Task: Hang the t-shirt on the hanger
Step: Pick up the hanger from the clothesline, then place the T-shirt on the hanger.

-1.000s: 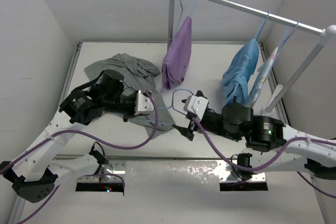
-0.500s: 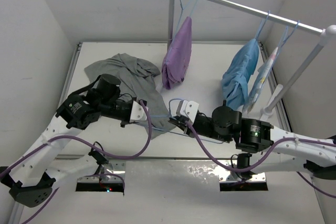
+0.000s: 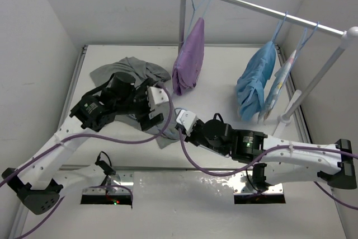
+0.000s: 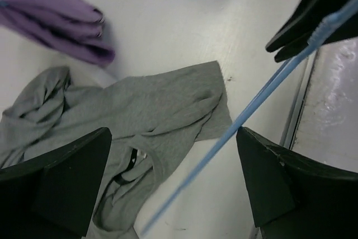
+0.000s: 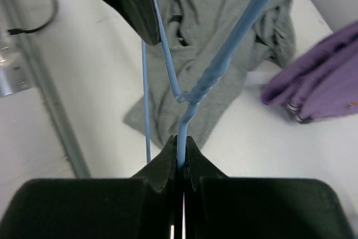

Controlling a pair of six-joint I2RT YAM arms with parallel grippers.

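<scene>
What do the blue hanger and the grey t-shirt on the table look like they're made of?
Hanger: thin metal wire, probably with a smooth pale-blue coating. The neck is twisted tightly on itself like wire, and the colour is even.
T-shirt: soft, thin knit fabric, perhaps cotton or a blend, in matte mid-grey. It lies crumpled in loose folds and shows no shine.

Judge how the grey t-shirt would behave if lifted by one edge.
Probably floppy: the t-shirt lies crumpled in soft folds on the table, so it would likely drape and sag rather than hold shape. It looks thin and light, so a pinch at one point may bunch it. Pushed, it would likely wrinkle up rather than slide whole.
</scene>
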